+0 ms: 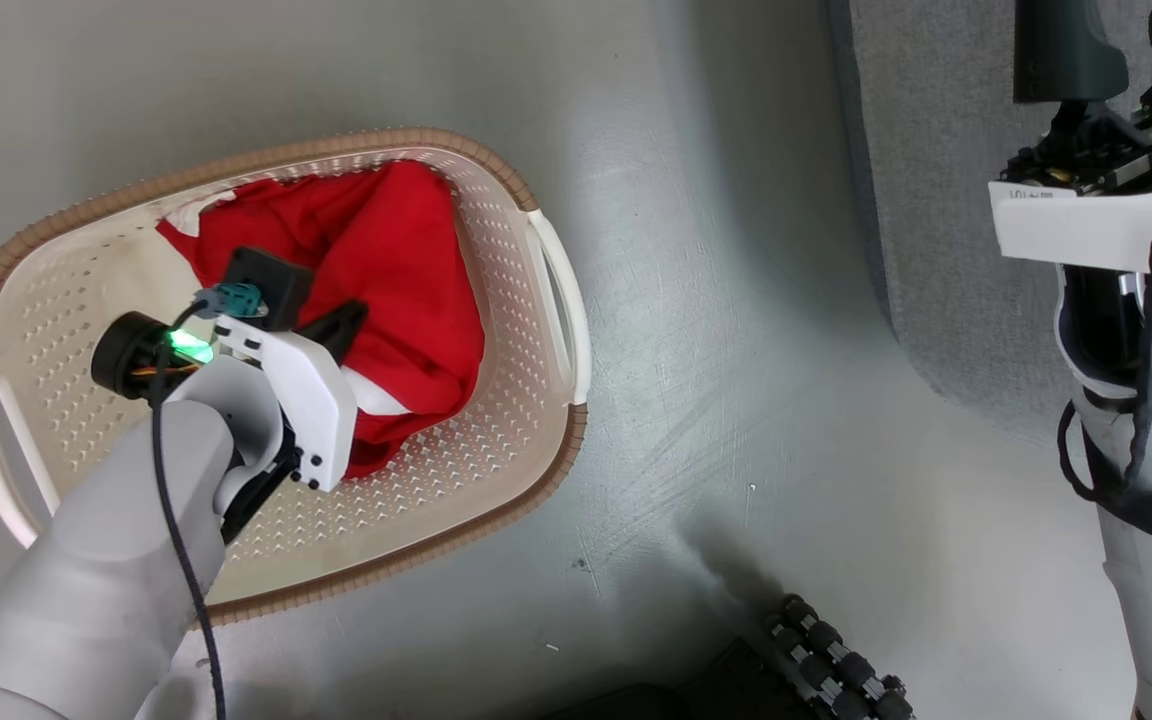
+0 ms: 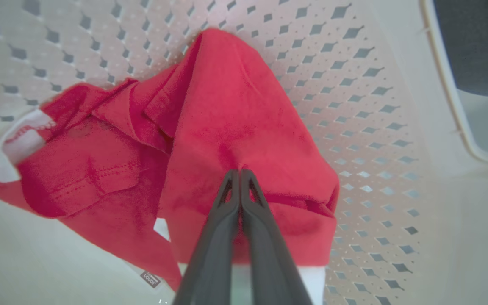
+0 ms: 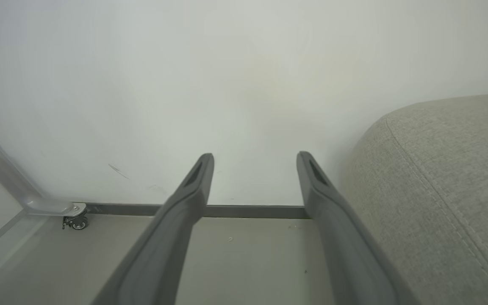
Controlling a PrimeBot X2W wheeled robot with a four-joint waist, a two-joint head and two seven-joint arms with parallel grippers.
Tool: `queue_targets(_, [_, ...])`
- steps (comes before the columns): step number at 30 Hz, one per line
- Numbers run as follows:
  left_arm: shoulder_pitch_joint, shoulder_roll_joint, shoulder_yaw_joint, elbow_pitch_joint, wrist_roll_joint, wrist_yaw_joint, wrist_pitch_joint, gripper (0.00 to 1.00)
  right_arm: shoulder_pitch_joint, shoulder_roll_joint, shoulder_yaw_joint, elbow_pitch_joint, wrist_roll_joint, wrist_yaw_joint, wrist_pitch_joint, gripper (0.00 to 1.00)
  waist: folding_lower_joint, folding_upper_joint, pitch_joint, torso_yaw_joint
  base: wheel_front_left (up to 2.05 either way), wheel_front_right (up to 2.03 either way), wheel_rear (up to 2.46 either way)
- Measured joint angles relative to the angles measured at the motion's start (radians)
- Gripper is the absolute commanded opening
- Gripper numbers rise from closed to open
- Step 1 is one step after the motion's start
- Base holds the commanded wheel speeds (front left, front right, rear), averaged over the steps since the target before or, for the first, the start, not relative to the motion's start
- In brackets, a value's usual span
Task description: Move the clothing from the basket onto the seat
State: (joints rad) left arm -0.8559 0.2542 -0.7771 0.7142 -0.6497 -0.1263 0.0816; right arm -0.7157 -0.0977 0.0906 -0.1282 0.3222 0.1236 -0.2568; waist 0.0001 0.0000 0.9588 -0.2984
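Observation:
The clothing (image 1: 386, 260) is red fabric with white trim, heaped in the cream perforated basket (image 1: 266, 160) with a brown rim, on the floor at the left. My left gripper (image 2: 239, 171) reaches down into the basket, its fingers pressed together and pinching a fold of the clothing (image 2: 235, 110) at its top. The basket wall (image 2: 354, 106) shows behind the fabric. My right gripper (image 3: 254, 156) is open with nothing between its fingers, held in the air beside the grey seat (image 3: 439, 178). The seat (image 1: 936, 150) lies at the upper right, apart from the basket.
Bare grey floor (image 1: 736, 350) separates the basket and the seat. My base's roller wheel (image 1: 836, 660) shows at the bottom. A white wall, a dark baseboard and a small caster (image 3: 74, 220) lie ahead of the right gripper.

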Motion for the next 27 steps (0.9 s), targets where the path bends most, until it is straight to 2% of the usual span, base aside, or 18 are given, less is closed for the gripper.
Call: queue_targets(27, [0.056,0.002,0.106,-0.082,-0.092,0.0,-0.288,0.0,-0.009,-0.045,-0.03,0.016,-0.036,0.0,0.0,1.0,0.0,0.0,-0.111,0.083,0.0,0.0,0.0])
